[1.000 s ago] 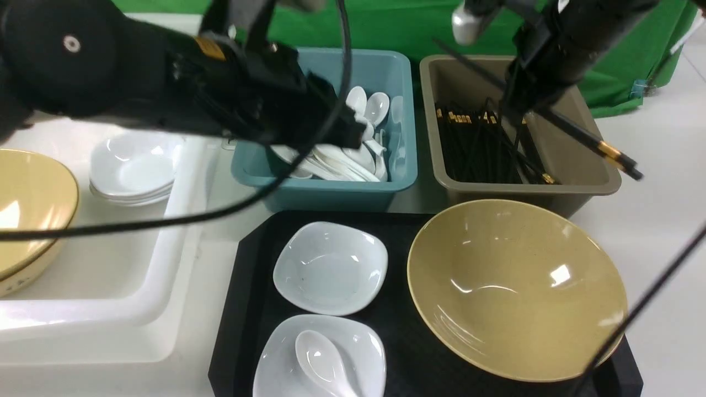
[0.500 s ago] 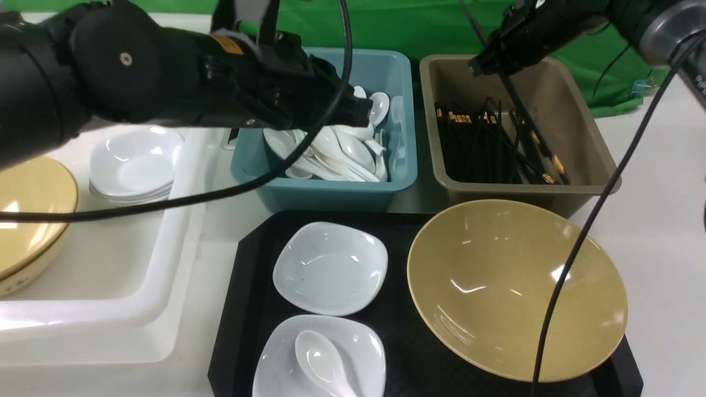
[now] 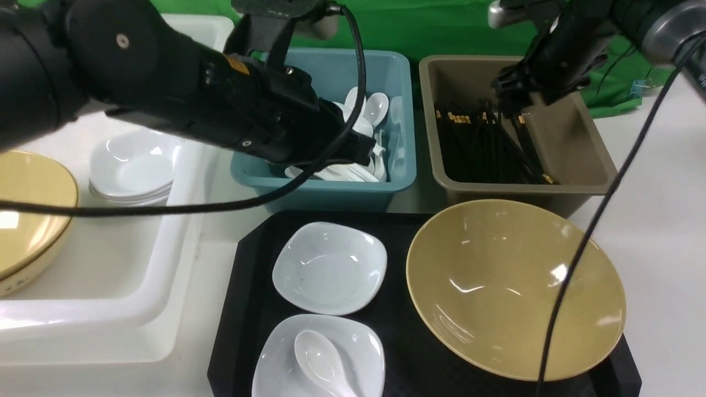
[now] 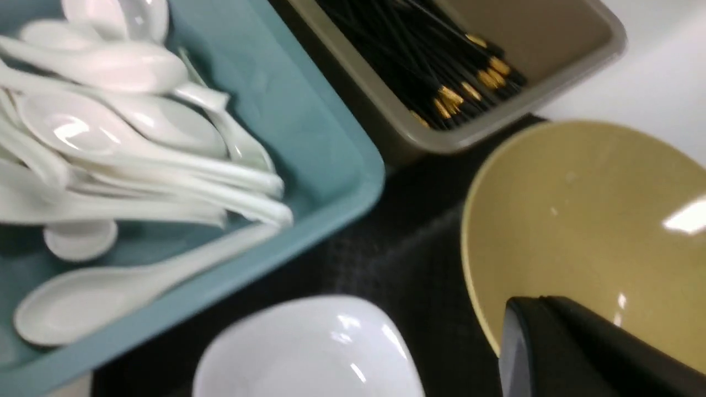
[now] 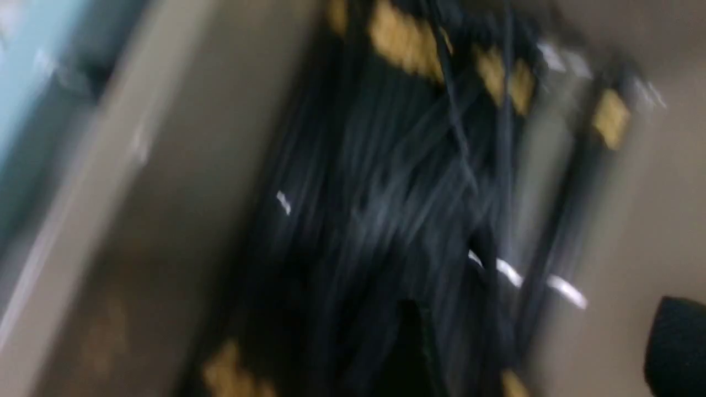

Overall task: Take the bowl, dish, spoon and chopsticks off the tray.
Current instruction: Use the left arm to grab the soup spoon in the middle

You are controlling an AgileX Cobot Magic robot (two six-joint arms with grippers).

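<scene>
- The left gripper (image 3: 361, 150) hung closed over the teal bin (image 3: 325, 190); the right gripper (image 3: 510, 99), above the brown bin (image 3: 579, 160), was open.
- The bowl (image 3: 515, 289), a dish (image 3: 330, 267) and the spoon (image 3: 317, 358) sat on the tray (image 3: 242, 309); chopsticks (image 3: 485, 149) lay in the brown bin.
- The right arm's cable (image 3: 569, 270) hung across the bowl and might snag its rim.
- Only the front view showed the spoon.

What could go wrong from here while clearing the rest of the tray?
1. The right arm's cable appears to hang over the bowl; pulling the arm back might snag its rim.
2. The left gripper sits high over the piled spoons in the teal bin and could knock them if lowered.
3. The spoon lies loose in the near dish; lifting that dish first may spill it.
</scene>
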